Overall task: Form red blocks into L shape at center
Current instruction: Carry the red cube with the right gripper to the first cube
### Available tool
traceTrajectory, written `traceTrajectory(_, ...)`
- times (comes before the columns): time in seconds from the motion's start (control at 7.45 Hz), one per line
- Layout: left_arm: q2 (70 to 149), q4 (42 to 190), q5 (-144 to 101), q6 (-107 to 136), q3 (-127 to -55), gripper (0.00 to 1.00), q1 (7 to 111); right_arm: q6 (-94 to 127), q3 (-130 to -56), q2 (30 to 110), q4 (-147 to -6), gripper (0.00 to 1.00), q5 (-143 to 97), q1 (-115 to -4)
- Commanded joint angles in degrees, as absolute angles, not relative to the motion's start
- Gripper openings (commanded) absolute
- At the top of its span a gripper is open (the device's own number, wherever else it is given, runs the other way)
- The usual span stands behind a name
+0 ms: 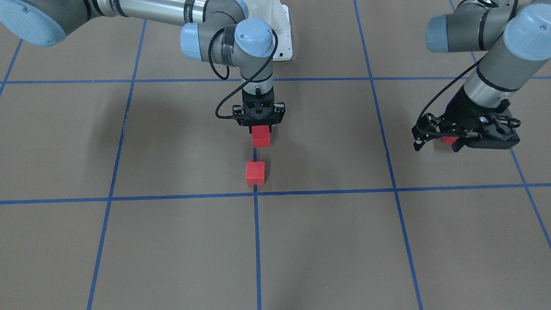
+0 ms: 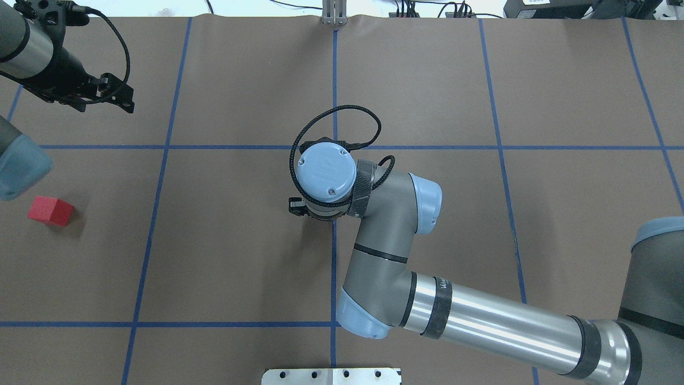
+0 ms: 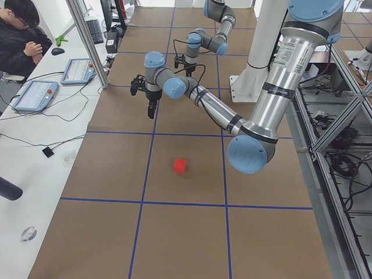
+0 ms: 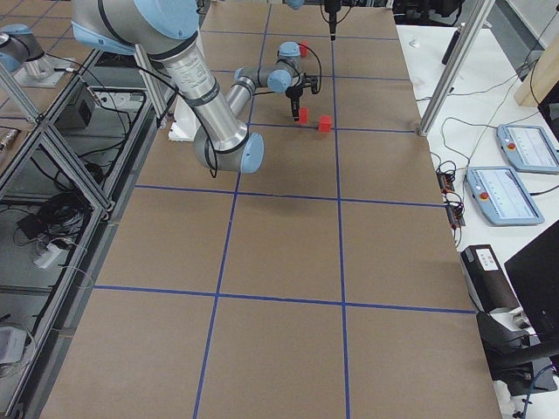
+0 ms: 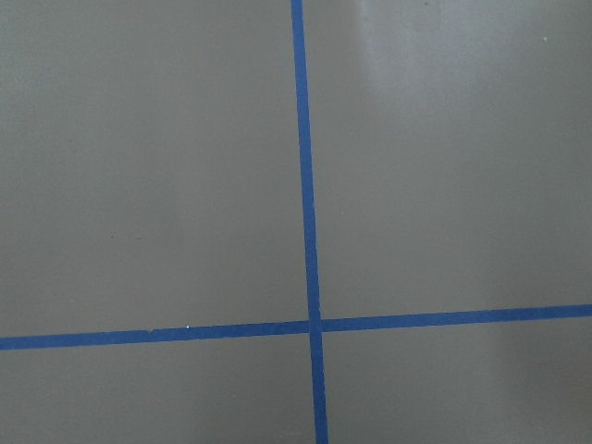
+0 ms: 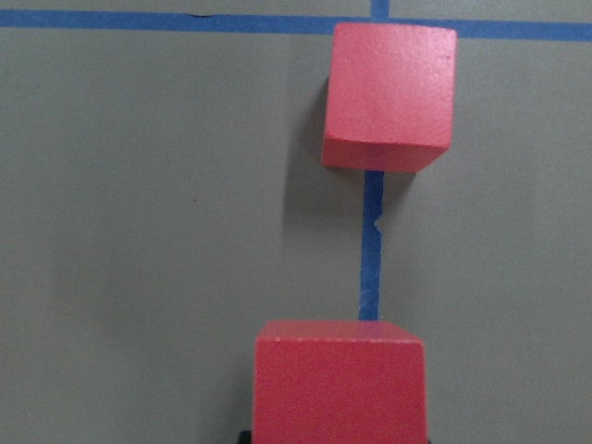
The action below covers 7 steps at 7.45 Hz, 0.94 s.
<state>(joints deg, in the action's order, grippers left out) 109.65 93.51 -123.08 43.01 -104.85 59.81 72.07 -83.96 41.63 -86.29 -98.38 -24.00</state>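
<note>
My right gripper [image 1: 261, 129] is shut on a red block [image 1: 261, 137], low over the blue tape line on the robot's side of the center crossing [image 1: 256, 193]. In the right wrist view that block [image 6: 339, 381] fills the bottom. A second red block [image 1: 255, 172] lies on the floor between the held one and the crossing, a gap apart; it also shows in the right wrist view [image 6: 390, 92]. The third red block [image 2: 51, 210] lies far to my left. My left gripper [image 2: 105, 107] looks open and empty, raised and away from that block. In the overhead view my right wrist [image 2: 326, 176] hides both central blocks.
The left wrist view shows only bare floor and another tape crossing [image 5: 314, 326]. The white base plate [image 2: 331, 376] is at the near edge. An operator [image 3: 23, 35] sits at a side table with tablets [image 3: 35, 96] beyond the floor's far edge.
</note>
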Motion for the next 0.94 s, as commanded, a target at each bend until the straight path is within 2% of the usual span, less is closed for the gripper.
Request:
traceTrajectory(0.0,109.7,93.5,-123.0,43.2,-104.7,1.00,59.6,72.0,-82.9,41.6,-83.9,0.00,-97.0,-25.3)
traceTrajectory(0.8,109.7,93.5,-123.0,43.1,-104.4,1.00,59.5,71.2,-80.0,41.3,-83.1,0.00,-97.6,-26.5)
